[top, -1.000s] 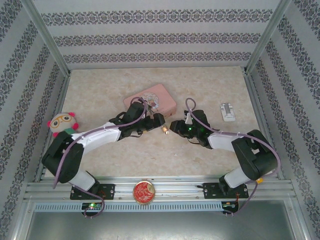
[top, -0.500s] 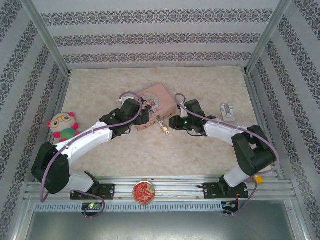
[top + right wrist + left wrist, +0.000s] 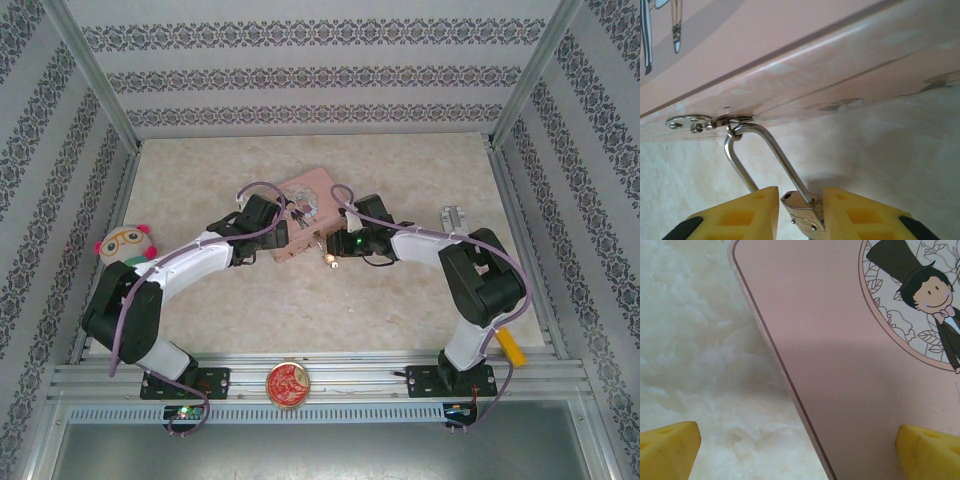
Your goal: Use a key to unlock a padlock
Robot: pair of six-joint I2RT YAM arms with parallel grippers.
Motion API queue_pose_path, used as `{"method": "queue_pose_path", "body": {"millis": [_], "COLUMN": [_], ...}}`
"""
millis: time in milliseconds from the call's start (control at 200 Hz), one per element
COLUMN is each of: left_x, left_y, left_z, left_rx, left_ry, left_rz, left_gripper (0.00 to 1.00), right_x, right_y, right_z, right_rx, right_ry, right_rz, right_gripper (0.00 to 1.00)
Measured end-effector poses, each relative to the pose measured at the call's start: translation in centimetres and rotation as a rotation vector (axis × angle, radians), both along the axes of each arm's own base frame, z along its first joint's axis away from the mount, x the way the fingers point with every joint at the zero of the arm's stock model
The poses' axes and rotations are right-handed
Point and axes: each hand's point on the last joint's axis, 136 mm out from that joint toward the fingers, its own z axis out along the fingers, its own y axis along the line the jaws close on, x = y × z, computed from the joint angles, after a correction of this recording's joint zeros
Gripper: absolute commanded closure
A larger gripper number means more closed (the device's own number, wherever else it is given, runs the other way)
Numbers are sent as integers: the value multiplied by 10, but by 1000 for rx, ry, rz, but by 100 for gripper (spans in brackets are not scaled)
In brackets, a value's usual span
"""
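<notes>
Overhead, mid-table: pink tin box (image 3: pixel 310 205) sits skewed on the cream marbled tabletop (image 3: pixel 400 310), with bare surface on its far side. At its near-left corner, the left gripper (image 3: pixel 284 236); just off its near edge, the right gripper (image 3: pixel 338 248), with the tiny brass padlock (image 3: pixel 328 261) at its tips.

Left wrist: smooth matte lid, rounded rim, cartoon groom print (image 3: pixel 930 295). Yellow fingertips (image 3: pixel 667 450) are spread wide, one over the table and one over the lid, nothing gripped.

Right wrist: thin silvery U-shaped shackle (image 3: pixel 775 150) is threaded through the box's hasp ring (image 3: pixel 735 120). Yellow fingers (image 3: pixel 740 215) are part open at the padlock's top, just off the box's side wall.
</notes>
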Motion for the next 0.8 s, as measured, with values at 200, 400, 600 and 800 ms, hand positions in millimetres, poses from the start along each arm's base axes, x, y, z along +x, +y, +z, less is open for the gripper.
{"method": "queue_pose_path", "body": {"millis": [200,400,600,800], "left_x": [0,1,1,2], "left_y": [-4,-6,-6,-6], "left_z": [-3,-4,-4,-4], "left_rx": [-19,-34,-38,-45], "left_ry": [15,23,24,24], "left_rz": [-12,-14,-16,-7], "left_gripper": [1,1,1,1], "right_x": [-1,3,6,3], "right_y": [5,7,9,15], "right_z": [-7,-11,-11,-10], "right_rx": [-6,-11,-11,6], "right_ry": [14,14,3,10], "right_rz": [13,18,26,36], "right_gripper": [68,70,81,91]}}
